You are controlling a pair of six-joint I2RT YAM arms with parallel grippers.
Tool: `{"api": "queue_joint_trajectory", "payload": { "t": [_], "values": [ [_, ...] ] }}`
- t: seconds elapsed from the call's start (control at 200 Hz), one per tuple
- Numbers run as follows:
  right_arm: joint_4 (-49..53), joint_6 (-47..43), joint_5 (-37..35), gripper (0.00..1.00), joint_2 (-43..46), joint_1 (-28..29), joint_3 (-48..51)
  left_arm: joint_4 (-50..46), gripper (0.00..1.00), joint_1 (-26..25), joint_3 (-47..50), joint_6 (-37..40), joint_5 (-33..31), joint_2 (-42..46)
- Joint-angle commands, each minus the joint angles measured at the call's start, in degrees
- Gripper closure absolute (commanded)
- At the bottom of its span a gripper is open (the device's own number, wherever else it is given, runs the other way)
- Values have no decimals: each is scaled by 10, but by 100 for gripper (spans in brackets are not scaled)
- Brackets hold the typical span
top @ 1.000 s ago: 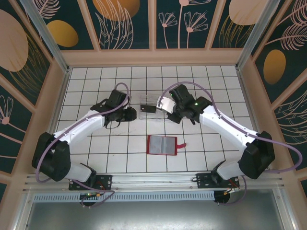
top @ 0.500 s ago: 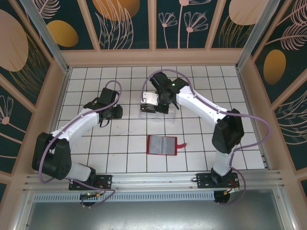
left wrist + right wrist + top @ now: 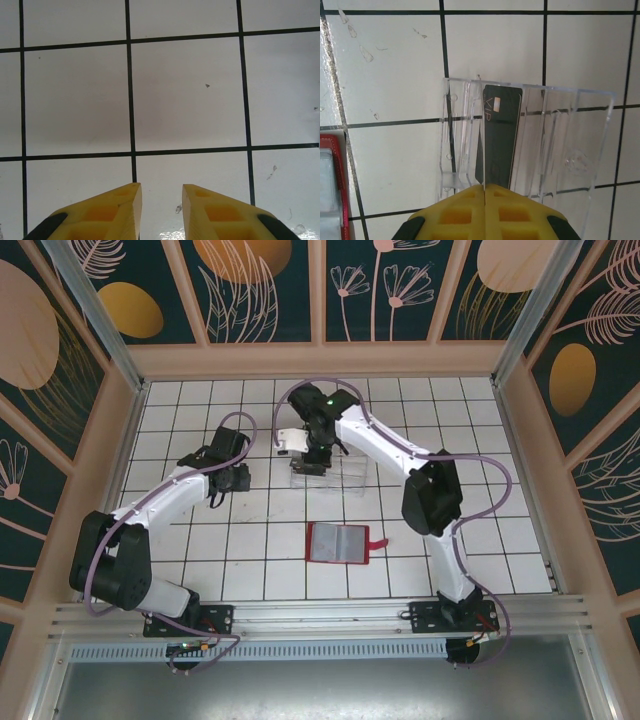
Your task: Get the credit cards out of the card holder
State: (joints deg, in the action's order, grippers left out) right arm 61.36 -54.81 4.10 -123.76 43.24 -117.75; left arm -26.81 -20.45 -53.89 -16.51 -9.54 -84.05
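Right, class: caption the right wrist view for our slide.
Right gripper pinching a thin card at the clear ridged tray.

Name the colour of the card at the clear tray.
The card is black with pale lettering, clearest in the right wrist view.

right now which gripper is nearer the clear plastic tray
Right. The right gripper is over the clear tray, shut on a thin card above the dark credit card in it; the left gripper is over bare tiles to the tray's left.

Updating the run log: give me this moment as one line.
right claw: shut on thin card, over clear tray | left claw: slightly open, empty, above tiles | card holder: lying open
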Motion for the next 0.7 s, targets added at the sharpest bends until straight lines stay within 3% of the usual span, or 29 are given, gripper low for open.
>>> {"api": "queue_joint_trajectory", "payload": {
  "t": [0.0, 0.696],
  "values": [
    [31, -11, -11, 100, -20, 4, -23, 0, 72, 6, -3, 11, -13, 6],
    [43, 2, -16, 100, -62, 1, -55, 3, 72, 6, -3, 10, 6, -8]
  ]
}}
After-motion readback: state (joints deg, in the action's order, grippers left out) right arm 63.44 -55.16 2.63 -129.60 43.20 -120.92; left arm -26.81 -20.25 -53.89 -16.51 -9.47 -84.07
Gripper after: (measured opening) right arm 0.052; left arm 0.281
